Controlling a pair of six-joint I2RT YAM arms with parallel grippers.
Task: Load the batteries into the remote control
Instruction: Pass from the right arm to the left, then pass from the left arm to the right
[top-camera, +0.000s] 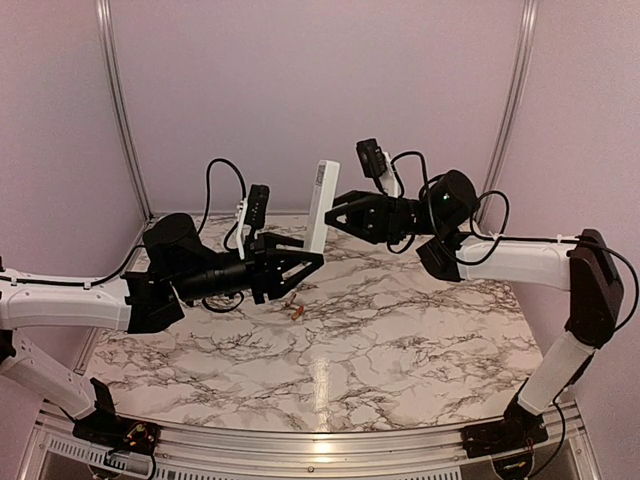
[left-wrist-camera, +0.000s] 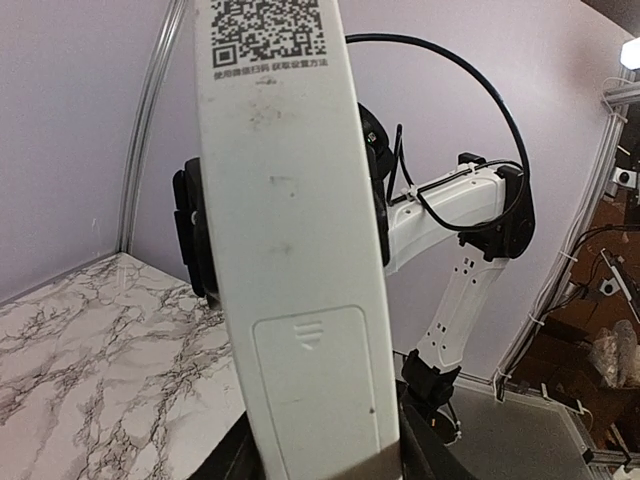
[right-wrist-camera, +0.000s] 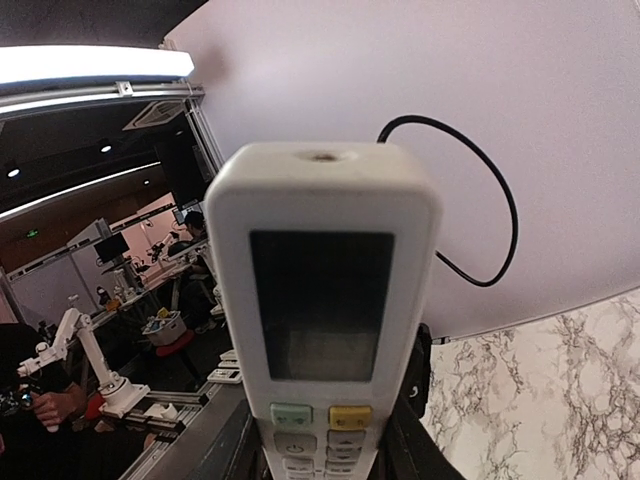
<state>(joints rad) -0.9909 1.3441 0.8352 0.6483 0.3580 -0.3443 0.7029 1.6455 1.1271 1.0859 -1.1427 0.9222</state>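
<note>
The white remote control (top-camera: 320, 205) stands upright in the air above the marble table. My right gripper (top-camera: 335, 212) is shut on its sides from the right; its wrist view shows the screen and buttons (right-wrist-camera: 320, 300). My left gripper (top-camera: 312, 252) is at the remote's lower end. Its dark fingers (left-wrist-camera: 420, 455) flank the back of the remote (left-wrist-camera: 290, 250) closely, and I cannot see whether they press it. The battery cover (left-wrist-camera: 315, 380) sits closed in the back. Small orange batteries (top-camera: 296, 311) lie on the table under the left gripper.
The marble table (top-camera: 420, 340) has lilac walls behind and to both sides, with metal posts (top-camera: 120, 110) at the back corners. Black cables (top-camera: 225, 175) loop off both wrists. The arm bases stand at the near edge.
</note>
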